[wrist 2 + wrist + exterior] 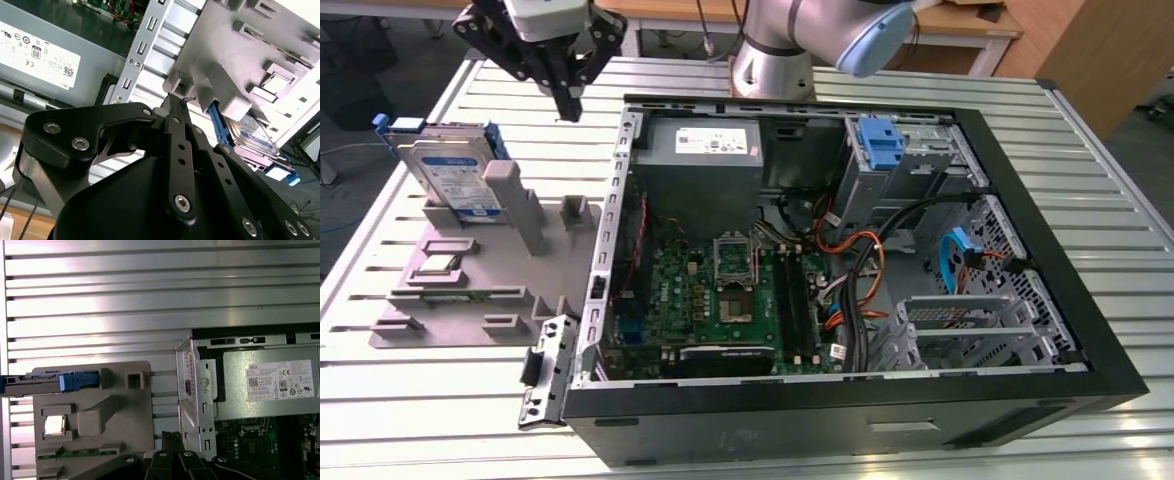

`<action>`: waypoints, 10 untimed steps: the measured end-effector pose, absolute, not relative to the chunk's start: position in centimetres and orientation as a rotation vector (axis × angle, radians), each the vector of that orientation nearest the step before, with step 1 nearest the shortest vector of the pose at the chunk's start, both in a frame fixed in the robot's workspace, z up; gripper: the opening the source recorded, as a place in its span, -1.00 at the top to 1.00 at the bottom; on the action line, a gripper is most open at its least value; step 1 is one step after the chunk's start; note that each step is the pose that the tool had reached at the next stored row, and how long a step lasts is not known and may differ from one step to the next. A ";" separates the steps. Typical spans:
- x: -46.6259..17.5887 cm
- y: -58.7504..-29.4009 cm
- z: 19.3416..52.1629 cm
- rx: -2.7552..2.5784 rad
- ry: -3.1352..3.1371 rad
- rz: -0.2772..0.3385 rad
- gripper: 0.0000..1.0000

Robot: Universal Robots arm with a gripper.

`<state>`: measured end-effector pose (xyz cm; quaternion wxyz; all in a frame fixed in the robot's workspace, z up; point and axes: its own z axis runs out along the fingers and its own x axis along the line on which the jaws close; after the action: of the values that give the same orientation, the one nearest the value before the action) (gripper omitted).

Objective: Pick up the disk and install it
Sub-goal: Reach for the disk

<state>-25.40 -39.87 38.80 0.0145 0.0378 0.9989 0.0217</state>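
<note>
Gripper (570, 110), seemingly closed, hovers near one disk (447, 172).

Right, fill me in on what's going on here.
A robot arm's gripper hangs shut and empty above the table, between the grey holder and the open computer case. The disk stands on edge in that holder, untouched, so it is not yet installed.
</note>
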 end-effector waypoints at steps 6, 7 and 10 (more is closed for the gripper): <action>-26.5 -39.9 38.7 0.118 3.110 0.067 0.79; -26.8 -39.9 38.7 0.118 3.110 0.067 0.79; -27.4 -39.9 38.7 0.118 3.110 0.068 0.79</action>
<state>-27.38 -39.87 38.67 0.0145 0.0378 0.9989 0.0217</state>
